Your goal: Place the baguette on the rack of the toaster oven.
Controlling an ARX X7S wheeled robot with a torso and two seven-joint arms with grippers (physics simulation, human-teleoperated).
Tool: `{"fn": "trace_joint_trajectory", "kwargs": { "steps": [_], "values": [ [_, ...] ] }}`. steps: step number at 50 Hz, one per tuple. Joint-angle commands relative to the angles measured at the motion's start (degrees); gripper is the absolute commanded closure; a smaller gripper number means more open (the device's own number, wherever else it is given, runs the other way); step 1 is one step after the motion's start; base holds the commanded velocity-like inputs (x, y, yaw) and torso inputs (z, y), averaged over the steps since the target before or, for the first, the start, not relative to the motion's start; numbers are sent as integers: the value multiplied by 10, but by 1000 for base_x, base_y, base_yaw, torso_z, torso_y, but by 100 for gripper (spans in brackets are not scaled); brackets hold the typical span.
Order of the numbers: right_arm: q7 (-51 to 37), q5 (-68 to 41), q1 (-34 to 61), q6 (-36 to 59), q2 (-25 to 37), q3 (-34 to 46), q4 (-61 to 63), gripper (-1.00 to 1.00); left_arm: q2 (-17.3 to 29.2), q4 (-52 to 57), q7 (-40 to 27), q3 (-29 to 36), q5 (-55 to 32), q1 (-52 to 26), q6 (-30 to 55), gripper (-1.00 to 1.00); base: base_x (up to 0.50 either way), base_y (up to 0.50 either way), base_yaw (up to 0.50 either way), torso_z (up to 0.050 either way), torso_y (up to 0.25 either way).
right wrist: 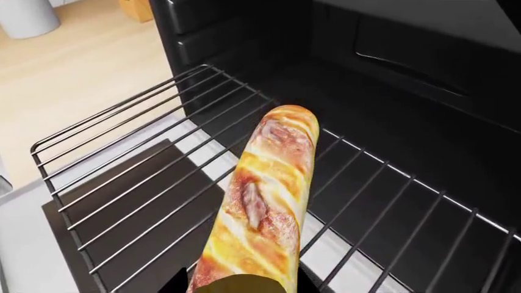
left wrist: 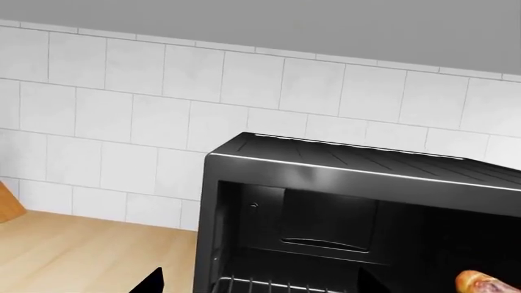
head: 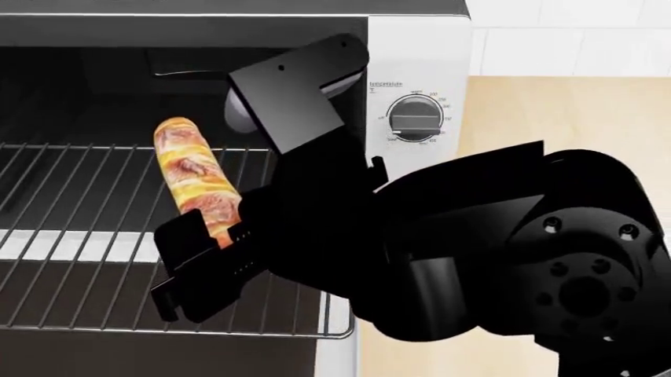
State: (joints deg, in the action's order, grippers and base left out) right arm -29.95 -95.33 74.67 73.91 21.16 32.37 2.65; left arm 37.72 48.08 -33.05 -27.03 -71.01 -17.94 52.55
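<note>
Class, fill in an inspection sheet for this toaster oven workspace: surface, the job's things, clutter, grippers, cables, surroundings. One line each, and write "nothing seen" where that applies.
Surface: light wooden counter beside the oven.
Job's things: golden-yellow baguette with reddish-brown slashes lies lengthwise over the dark wire-grid rack, which is pulled out of the open white toaster oven with a dark interior; whether the bread rests on the wires cannot be told.
Clutter: pale cylindrical object and a wooden object on the counter, both cut off.
Grippers: black right gripper has its jaws shut on the baguette's near end; the left gripper's state cannot be told.
Cables: nothing seen.
Surroundings: white tiled wall behind the oven.
</note>
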Motion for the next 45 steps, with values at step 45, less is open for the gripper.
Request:
{"fn": "trace_joint_trajectory", "kwargs": {
  "steps": [45],
  "values": [
    [35, 107, -43, 77, -53, -76, -4, 100, 133, -24, -55, 100, -16, 78, -204, -100, 0, 0, 0, 0, 0]
  ]
}}
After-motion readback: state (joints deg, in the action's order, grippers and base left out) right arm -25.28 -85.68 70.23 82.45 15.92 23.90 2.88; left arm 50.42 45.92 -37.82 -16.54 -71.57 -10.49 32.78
